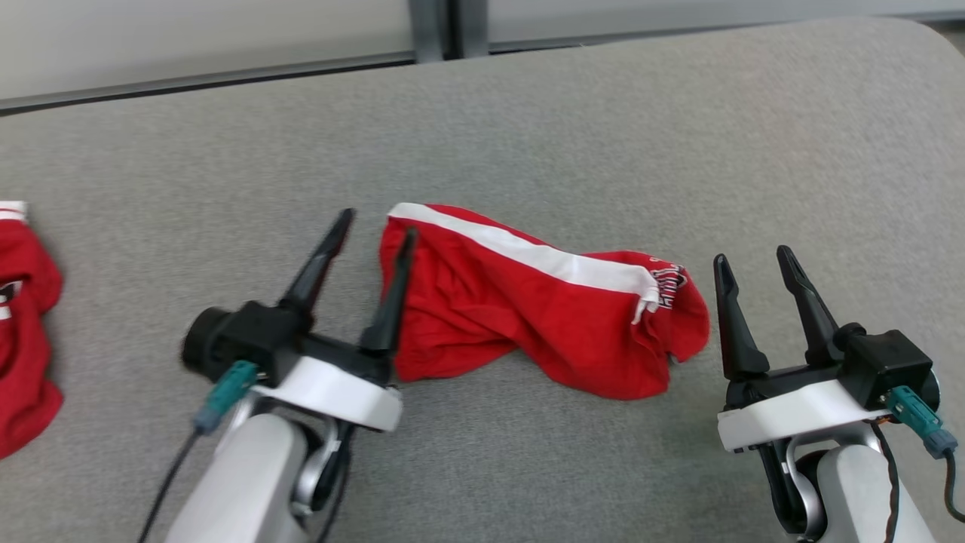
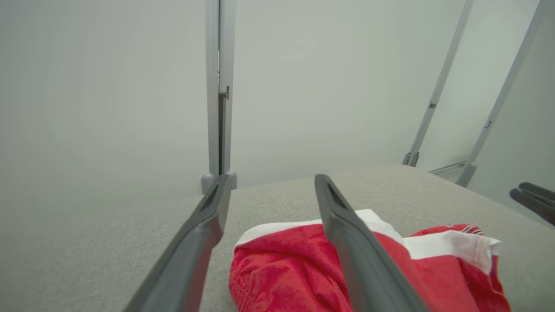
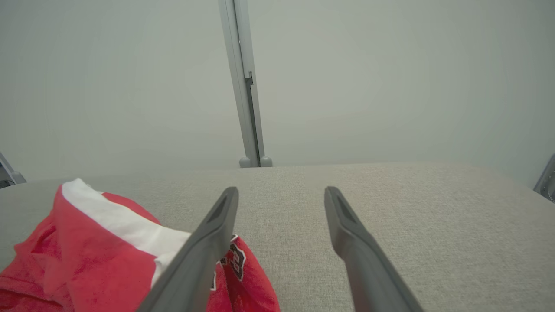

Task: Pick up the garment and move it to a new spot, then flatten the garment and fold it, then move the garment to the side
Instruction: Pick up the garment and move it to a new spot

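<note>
A crumpled red garment (image 1: pixel 528 302) with a white stripe and dark lettering lies on the grey padded table (image 1: pixel 573 128), near the middle. My left gripper (image 1: pixel 377 220) hovers open at its left end, one finger over the cloth and nothing between the fingers. In the left wrist view the garment (image 2: pixel 286 268) lies beneath and between the open left gripper (image 2: pixel 271 184). My right gripper (image 1: pixel 754 258) stands open just right of the garment's right end. The right wrist view has the garment (image 3: pixel 86 247) at lower left, beside the open right gripper (image 3: pixel 281 193).
Another red cloth (image 1: pixel 22 324) lies at the table's left edge. Pale wall panels with grey metal posts (image 2: pixel 220 86) rise behind the table's far edge. The other arm's fingertips (image 2: pixel 535 195) show at the right of the left wrist view.
</note>
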